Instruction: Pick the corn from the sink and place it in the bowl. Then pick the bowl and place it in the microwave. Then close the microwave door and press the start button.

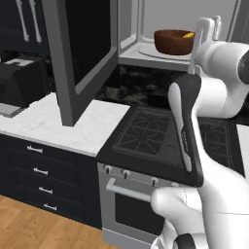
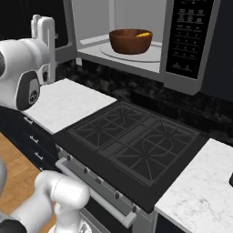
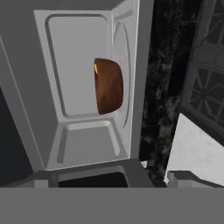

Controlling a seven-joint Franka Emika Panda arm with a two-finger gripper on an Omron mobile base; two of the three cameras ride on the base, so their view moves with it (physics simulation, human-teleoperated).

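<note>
The stove [image 2: 136,145] lies nearest, its oven front cut off at the picture's edge. Above it the gripper [image 1: 208,25] stands upright, clear of the microwave [image 2: 136,41], jaws spread wide and holding nothing; in the hand view the finger tips are hard to make out. The door [image 1: 80,53] hangs open. The button strip [image 2: 189,32] carries pale marks too small to read. On the turntable sits the bowl [image 2: 130,41], with the corn [image 2: 143,34] inside, mostly hidden by the rim.
</note>
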